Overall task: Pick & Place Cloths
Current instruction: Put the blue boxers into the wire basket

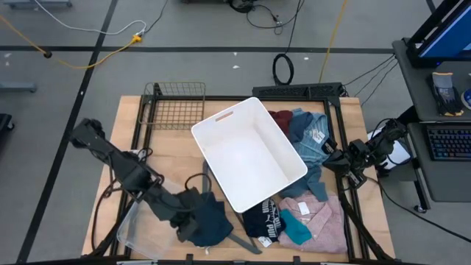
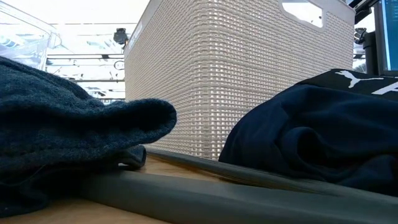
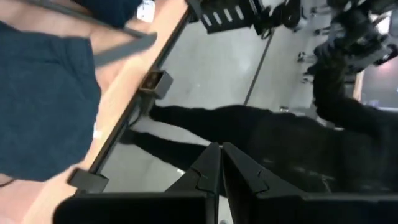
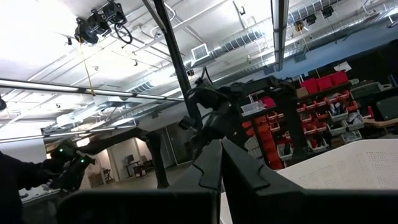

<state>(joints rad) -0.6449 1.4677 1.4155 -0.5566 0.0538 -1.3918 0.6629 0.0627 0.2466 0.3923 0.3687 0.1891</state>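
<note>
From above, left gripper (image 1: 193, 213) sat at the table's front edge, jaws pressed together, right over the navy cloth (image 1: 208, 223); whether it pinched fabric was not visible. White basket (image 1: 249, 153) stood centre, empty. Remaining cloths lay right of the basket: maroon cloth (image 1: 280, 118), light-blue shirt (image 1: 309, 138) with white tag, pink shirt (image 1: 318, 219), teal cloth (image 1: 294, 228), black cloth (image 1: 262, 221). Right gripper (image 1: 333, 156) closed, raised well above the table to the right of the light-blue shirt, so the nearer arm for that pile.

Low view: Puma logo on the black cloth.

Left wrist: fingers (image 3: 205, 171) shut, pointing off-table.

Right wrist: fingers (image 4: 211, 168) shut, empty.
</note>
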